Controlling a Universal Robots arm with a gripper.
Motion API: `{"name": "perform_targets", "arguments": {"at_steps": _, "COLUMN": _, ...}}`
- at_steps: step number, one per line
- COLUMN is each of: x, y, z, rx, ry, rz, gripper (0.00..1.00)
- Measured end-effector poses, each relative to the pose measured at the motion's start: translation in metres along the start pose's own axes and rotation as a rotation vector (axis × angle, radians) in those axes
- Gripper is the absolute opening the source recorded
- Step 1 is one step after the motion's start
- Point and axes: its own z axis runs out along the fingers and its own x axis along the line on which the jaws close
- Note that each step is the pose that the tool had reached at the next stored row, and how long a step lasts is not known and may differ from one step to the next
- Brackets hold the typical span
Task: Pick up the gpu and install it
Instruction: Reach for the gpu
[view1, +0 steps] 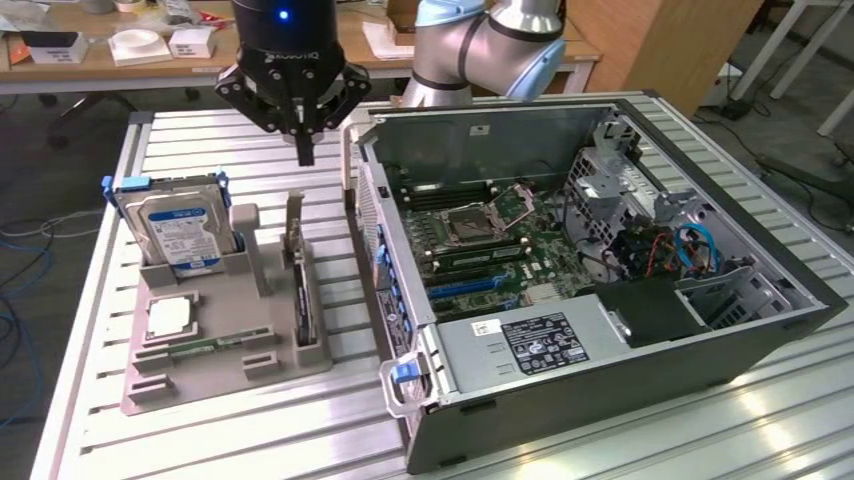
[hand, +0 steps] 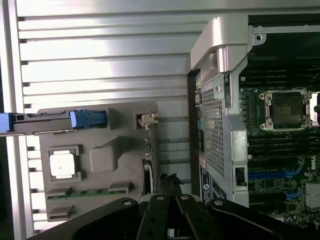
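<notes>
The gpu (view1: 302, 275) has not been picked up yet. It stands on its thin edge in a grey holder (view1: 200, 385) on the counter (view1: 200, 140), just beside the open computer case (view1: 574, 420). Its silver end sticks up at the far end of the holder. A hard drive (view1: 180, 235) with a blue label stands in the same holder, on the exterior view's left of the gpu.

The end effector (view1: 304, 150) hangs in the air above the silver end of the gpu. It is not touching the card. Its two fingers look pressed together with nothing between them, though the tips are dark, so I am not fully sure.

So the job is only at the start. The card is not grabbed, not lifted, and not in the case. The green board (view1: 507, 250) inside the case has no such card standing in it, so all of the putting-in is left to do.
</notes>
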Motion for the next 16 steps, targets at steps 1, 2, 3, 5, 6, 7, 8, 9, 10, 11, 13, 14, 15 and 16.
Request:
{"name": "perform_targets", "arguments": {"at_steps": 1, "x": 0.002, "y": -0.0002, "z": 0.0000, "rx": 0.0000, "ry": 0.0000, "rz": 0.000, "gripper": 0.10}}
{"name": "perform_targets", "arguments": {"at_steps": 2, "x": 0.004, "y": -0.0003, "z": 0.0000, "rx": 0.0000, "ry": 0.0000, "rz": 0.000, "gripper": 0.10}}
{"name": "perform_targets", "arguments": {"at_steps": 3, "x": 0.006, "y": -0.0004, "z": 0.0001, "rx": 0.0000, "ry": 0.0000, "rz": 0.000, "gripper": 0.10}}
{"name": "perform_targets", "arguments": {"at_steps": 5, "x": 0.010, "y": -0.0007, "z": 0.0001, "rx": -0.0001, "ry": -0.0001, "rz": 0.000, "gripper": 0.10}}
{"name": "perform_targets", "arguments": {"at_steps": 6, "x": 0.011, "y": -0.0009, "z": 0.0001, "rx": 0.0000, "ry": 0.0000, "rz": 0.000, "gripper": 0.10}}
{"name": "perform_targets", "arguments": {"at_steps": 7, "x": 0.013, "y": -0.0010, "z": 0.0002, "rx": 0.0000, "ry": -0.0001, "rz": 0.000, "gripper": 0.10}}
{"name": "perform_targets", "arguments": {"at_steps": 8, "x": 0.015, "y": -0.0012, "z": 0.0002, "rx": 0.0000, "ry": -0.0001, "rz": 0.000, "gripper": 0.10}}
{"name": "perform_targets", "arguments": {"at_steps": 9, "x": 0.017, "y": -0.0013, "z": 0.0002, "rx": 0.0000, "ry": 0.0000, "rz": 0.000, "gripper": 0.10}}
{"name": "perform_targets", "arguments": {"at_steps": 10, "x": 0.018, "y": -0.0014, "z": 0.0002, "rx": 0.0001, "ry": 0.0000, "rz": 0.000, "gripper": 0.10}}
{"name": "perform_targets", "arguments": {"at_steps": 11, "x": 0.020, "y": -0.0015, "z": 0.0002, "rx": 0.0001, "ry": 0.0000, "rz": 0.000, "gripper": 0.10}}
{"name": "perform_targets", "arguments": {"at_steps": 13, "x": 0.024, "y": -0.0018, "z": 0.0004, "rx": 0.0000, "ry": -0.0001, "rz": 0.000, "gripper": 0.10}}
{"name": "perform_targets", "arguments": {"at_steps": 14, "x": 0.025, "y": -0.0019, "z": 0.0004, "rx": 0.0000, "ry": 0.0000, "rz": 0.000, "gripper": 0.10}}
{"name": "perform_targets", "arguments": {"at_steps": 15, "x": 0.027, "y": -0.0021, "z": 0.0005, "rx": 0.0000, "ry": 0.0000, "rz": 0.000, "gripper": 0.10}}
{"name": "perform_targets", "arguments": {"at_steps": 16, "x": 0.029, "y": -0.0022, "z": 0.0005, "rx": 0.0000, "ry": -0.0001, "rz": 0.000, "gripper": 0.10}}
